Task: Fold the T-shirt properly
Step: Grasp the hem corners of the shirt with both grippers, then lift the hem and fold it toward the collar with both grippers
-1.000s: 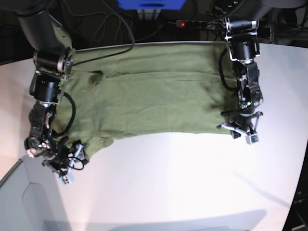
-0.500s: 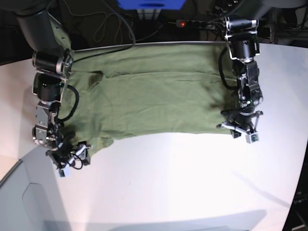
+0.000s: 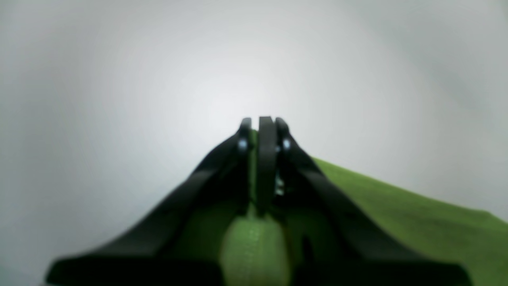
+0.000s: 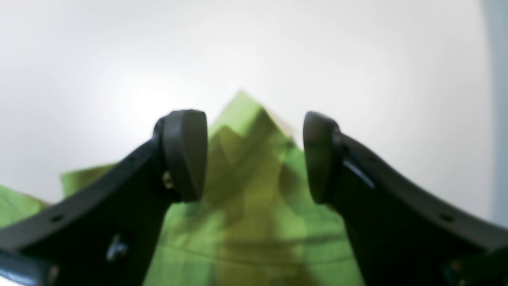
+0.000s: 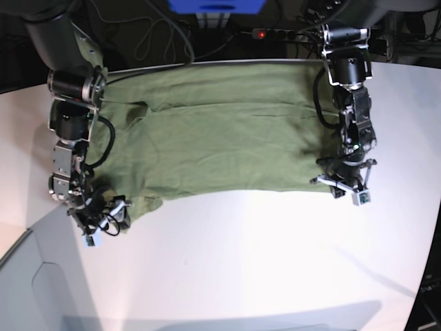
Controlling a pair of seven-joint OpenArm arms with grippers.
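Olive-green T-shirt point(image 5: 220, 131) spread flat across upper table point(image 5: 275, 262). Left end effector point(image 5: 346, 187), frame right, clamped on shirt's lower edge. Right end effector point(image 5: 103, 224), lower left, gaping over sleeve, gripping nothing.

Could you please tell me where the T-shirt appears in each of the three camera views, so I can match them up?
Base: the T-shirt lies spread across the upper half of the white table.
Left wrist: green cloth at lower right, an edge pinched in the shut left gripper.
Right wrist: a pointed corner between the open right gripper's fingers.
Shared landmark: the white table.
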